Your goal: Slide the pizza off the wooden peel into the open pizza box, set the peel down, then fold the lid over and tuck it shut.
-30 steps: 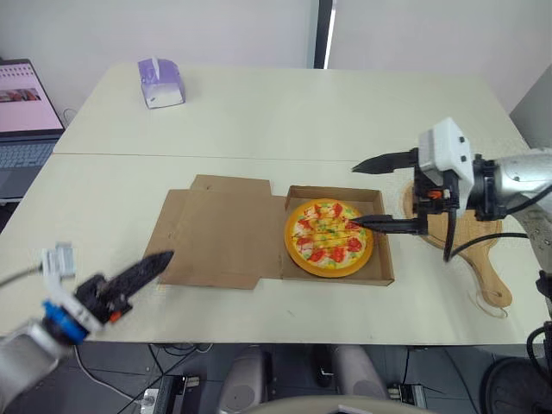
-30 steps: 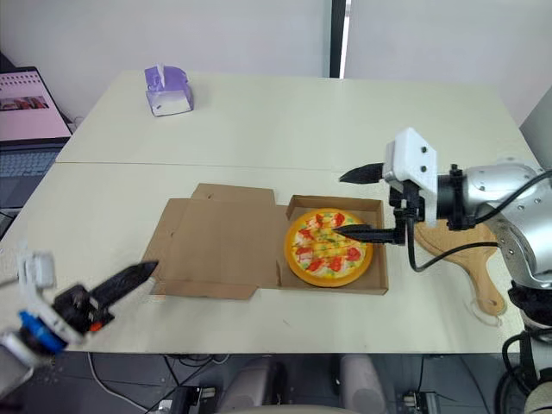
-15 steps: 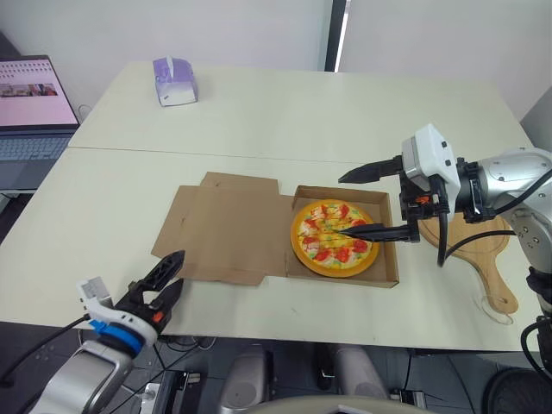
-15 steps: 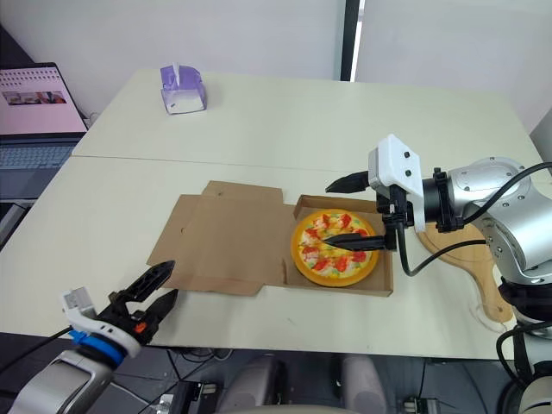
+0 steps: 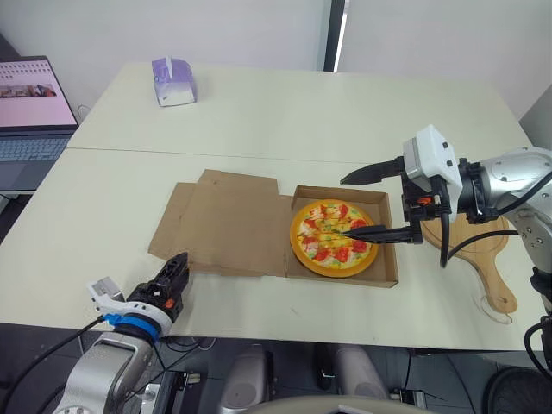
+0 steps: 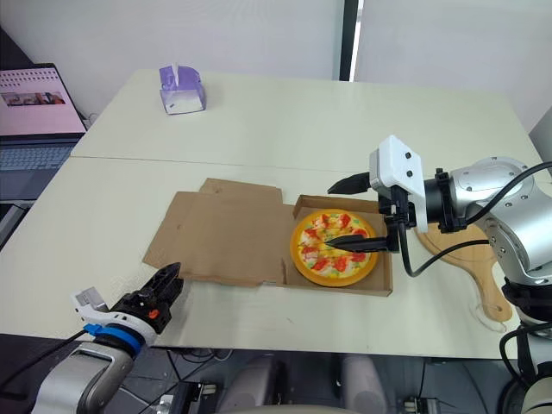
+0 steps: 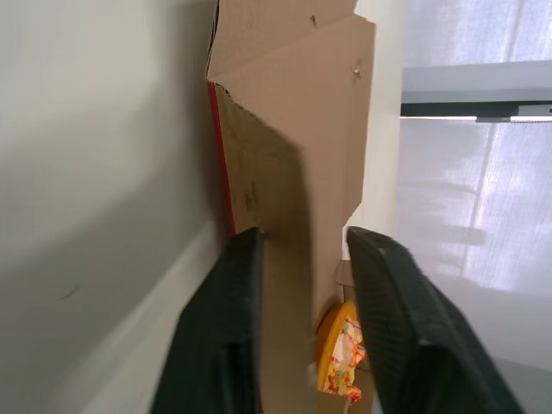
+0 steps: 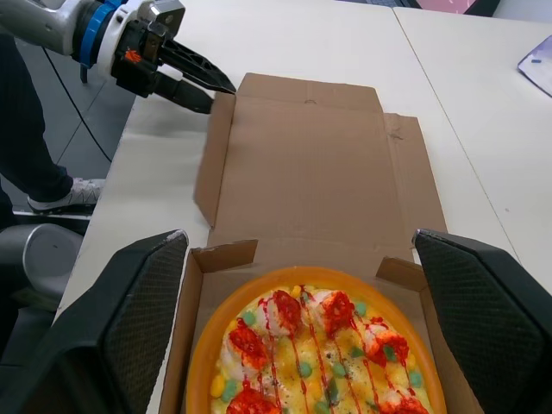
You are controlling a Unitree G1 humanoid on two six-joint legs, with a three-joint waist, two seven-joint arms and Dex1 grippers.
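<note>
The pizza [image 5: 332, 239] sits inside the open box [image 5: 385, 278] near the middle of the tabletop [image 5: 103, 207], round and orange-rimmed, filling most of the tray. The lid [image 5: 228, 224] lies spread out on the left of the tray, not yet folded over. The peel [image 5: 483, 259] lies bare on the tabletop just right of the box, partly under your right arm.

Your right gripper [image 5: 345, 207] hangs over the right half of the box with its fingers spread wide apart, holding nothing. One finger reaches past the tray's far wall; the other stretches high above the pizza's right side, clear of the toppings.

Your left gripper [image 5: 178, 266] sits low at the near edge of the tabletop, its fingers a little apart and aimed at the lid's near left corner. In the left wrist view the cardboard edge runs up between the two fingers [image 7: 228, 345]; they have not closed on it.

A tissue box [image 5: 173, 81] stands far back on the left, and a laptop [image 5: 30, 103] sits beyond the table's left edge.
</note>
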